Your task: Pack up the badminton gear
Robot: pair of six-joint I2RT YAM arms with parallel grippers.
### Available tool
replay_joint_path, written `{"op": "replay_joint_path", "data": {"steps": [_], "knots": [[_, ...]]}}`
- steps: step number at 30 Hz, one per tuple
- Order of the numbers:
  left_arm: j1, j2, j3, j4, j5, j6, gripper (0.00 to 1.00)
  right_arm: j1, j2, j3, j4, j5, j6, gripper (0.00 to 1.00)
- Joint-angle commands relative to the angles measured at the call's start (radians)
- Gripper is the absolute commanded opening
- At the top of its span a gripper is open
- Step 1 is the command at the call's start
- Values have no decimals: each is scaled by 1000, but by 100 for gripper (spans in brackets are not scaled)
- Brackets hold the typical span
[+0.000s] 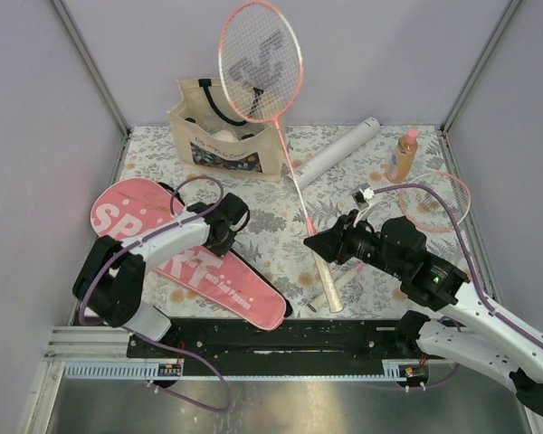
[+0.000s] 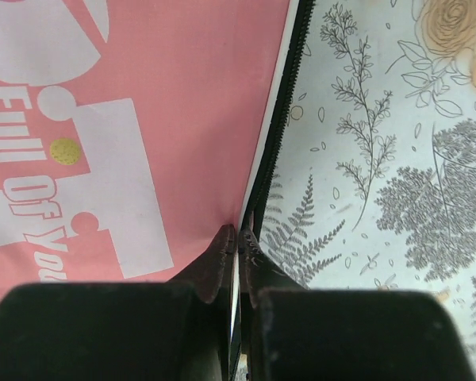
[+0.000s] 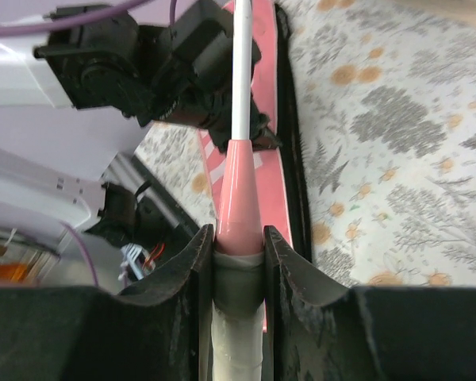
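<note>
left gripper (image 2: 238, 240) | pinching pink case (image 2: 182, 87) edge (zipper side) | floral tablecloth (image 2: 397, 278) beside

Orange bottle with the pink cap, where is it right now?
In the top view the orange bottle stands upright at the far right, beside the white tube and just beyond the lying racket.

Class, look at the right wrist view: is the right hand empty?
No, the right hand grips the thin pink-rimmed badminton racket by its grey-wrapped handle.

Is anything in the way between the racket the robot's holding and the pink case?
No. The left arm lies across the pink case, left gripper pinching its zipper edge. The right gripper holds the racket.
</note>
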Motion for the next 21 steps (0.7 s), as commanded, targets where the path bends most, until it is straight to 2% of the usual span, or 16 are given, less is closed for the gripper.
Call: {"op": "replay_joint_path", "data": {"steps": [1,8,11,21], "knots": [[-5,-144,-82,56,-20,26,0,-3,28,16,3,-205,-9,0],[-5,-392,-236,107,-25,64,0,0,-30,-68,-69,-363,41,0],[-5,-495,-311,197,-20,130,0,-3,-62,-116,-116,-426,50,0],[-5,-622,-351,170,1,184,0,-3,-221,-235,-317,-422,165,0]]}}
